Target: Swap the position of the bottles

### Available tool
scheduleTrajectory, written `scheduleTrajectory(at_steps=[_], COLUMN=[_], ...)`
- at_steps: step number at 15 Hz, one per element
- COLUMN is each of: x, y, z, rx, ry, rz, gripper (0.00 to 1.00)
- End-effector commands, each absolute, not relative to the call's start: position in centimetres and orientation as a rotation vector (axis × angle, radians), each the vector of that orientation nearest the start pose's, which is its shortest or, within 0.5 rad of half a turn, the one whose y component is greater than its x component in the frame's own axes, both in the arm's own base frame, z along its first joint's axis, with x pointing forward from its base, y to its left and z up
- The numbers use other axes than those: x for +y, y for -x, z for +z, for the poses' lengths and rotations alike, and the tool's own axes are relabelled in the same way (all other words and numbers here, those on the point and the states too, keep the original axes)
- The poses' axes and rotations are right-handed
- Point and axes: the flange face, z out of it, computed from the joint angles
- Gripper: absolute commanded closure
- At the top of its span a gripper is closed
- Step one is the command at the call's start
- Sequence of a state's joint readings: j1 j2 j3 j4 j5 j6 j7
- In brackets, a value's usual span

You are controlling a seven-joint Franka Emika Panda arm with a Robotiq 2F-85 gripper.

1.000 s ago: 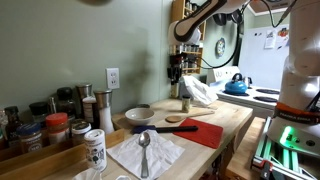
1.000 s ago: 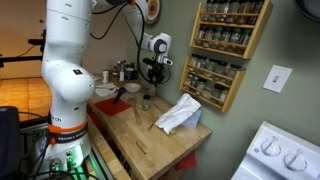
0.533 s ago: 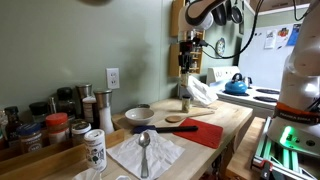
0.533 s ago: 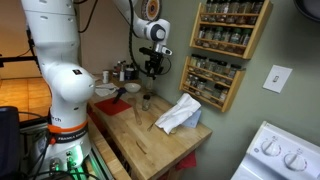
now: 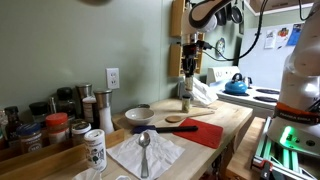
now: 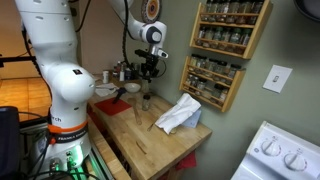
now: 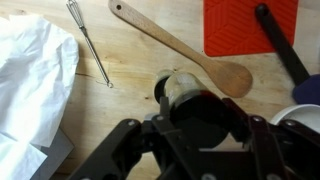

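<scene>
Wrist view: gripper clamps bottle above wooden counter; outside view: spice rack on green wall.

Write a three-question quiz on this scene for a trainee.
1. True or false: the wooden spoon lies beside the red mat, not on it.
2. What does the hand hold? A. a bottle B. a fork C. a cup
3. Fill in: the other bottle stands upright on the ____.
Key: 1 true; 2 A; 3 counter.
</scene>
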State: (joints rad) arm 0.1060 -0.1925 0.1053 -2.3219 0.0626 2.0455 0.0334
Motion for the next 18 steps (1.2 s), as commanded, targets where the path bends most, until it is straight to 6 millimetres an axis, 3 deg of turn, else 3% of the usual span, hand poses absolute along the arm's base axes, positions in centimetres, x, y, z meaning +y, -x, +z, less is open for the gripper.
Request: scheduleTrajectory(at_steps=[1,18], x=[10.5,9.8], y=[-44.9,-45.3], z=[40.2,37.9], rx=[-0.144,-0.056], ry=[3.099,3.131], rz=[0.09,0.016], gripper=[0.71,0.71])
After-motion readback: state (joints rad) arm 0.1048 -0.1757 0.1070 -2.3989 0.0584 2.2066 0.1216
